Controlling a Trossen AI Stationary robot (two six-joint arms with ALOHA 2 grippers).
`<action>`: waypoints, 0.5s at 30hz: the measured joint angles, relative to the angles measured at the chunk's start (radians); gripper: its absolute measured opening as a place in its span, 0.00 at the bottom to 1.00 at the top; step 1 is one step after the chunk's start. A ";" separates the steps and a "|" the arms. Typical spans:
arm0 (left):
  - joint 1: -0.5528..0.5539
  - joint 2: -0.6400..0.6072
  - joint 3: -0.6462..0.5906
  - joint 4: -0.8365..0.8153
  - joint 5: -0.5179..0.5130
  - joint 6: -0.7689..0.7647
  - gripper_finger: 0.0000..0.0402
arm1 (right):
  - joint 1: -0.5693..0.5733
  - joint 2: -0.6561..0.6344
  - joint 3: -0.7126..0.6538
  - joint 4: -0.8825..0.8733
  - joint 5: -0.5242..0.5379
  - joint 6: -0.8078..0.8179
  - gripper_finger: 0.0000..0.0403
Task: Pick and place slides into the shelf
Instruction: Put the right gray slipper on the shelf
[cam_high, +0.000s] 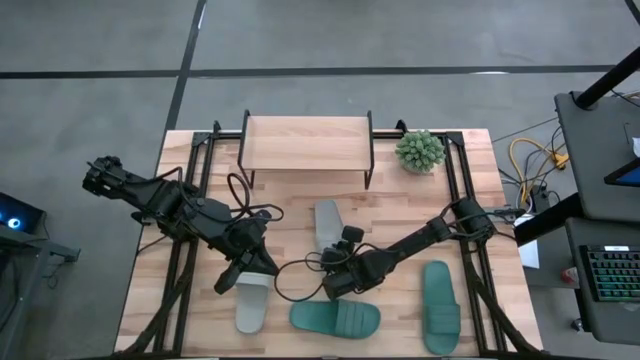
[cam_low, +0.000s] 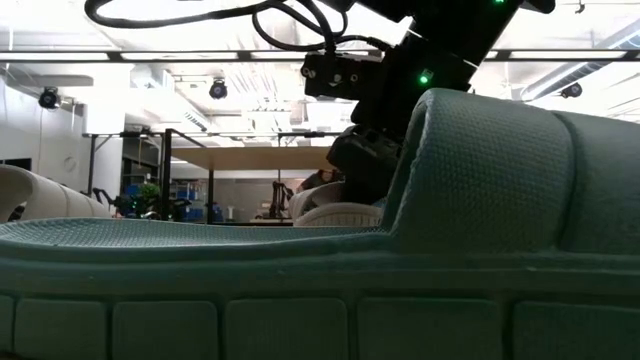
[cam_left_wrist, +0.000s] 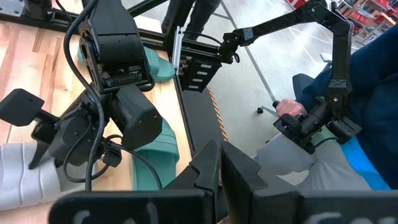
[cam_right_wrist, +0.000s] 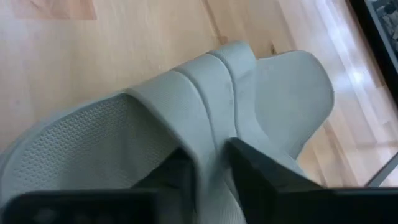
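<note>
The shelf (cam_high: 307, 140) stands at the table's far edge, its plank top bare. One pale slide (cam_high: 326, 220) lies mid-table with my right gripper (cam_high: 337, 250) shut on its strap. A second pale slide (cam_high: 252, 303) lies near the front left. My left gripper (cam_high: 226, 283) hangs shut well above it and touches nothing. One teal slide (cam_high: 335, 318) lies at the front centre and fills the low view (cam_low: 300, 270). Another teal slide (cam_high: 440, 305) lies at the front right. My right gripper pinches the ribbed strap's edge (cam_right_wrist: 211, 146) of the pale slide between its two fingers. One finger (cam_right_wrist: 177, 174) is on the footbed side, the other (cam_right_wrist: 261, 174) on the strap's outer side. The fingers slant down from the table's near right. The slide lies sole-down on the table.
A small potted plant (cam_high: 418, 150) stands right of the shelf. Black frame rails (cam_high: 455, 180) run along both sides of the table. Beyond the table's front edge, a person's hand (cam_left_wrist: 292, 109) grips a control arm. Bare wood lies between the shelf and the slides.
</note>
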 joint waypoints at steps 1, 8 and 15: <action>0.000 0.000 0.000 0.000 0.000 0.000 0.00 | -0.001 0.000 0.000 0.000 -0.011 0.000 0.13; 0.000 0.000 0.000 0.000 0.000 0.001 0.00 | -0.001 0.000 0.001 0.000 -0.041 -0.024 0.03; 0.000 0.000 0.000 0.000 0.000 0.001 0.00 | -0.003 0.000 0.001 0.000 -0.066 -0.027 0.03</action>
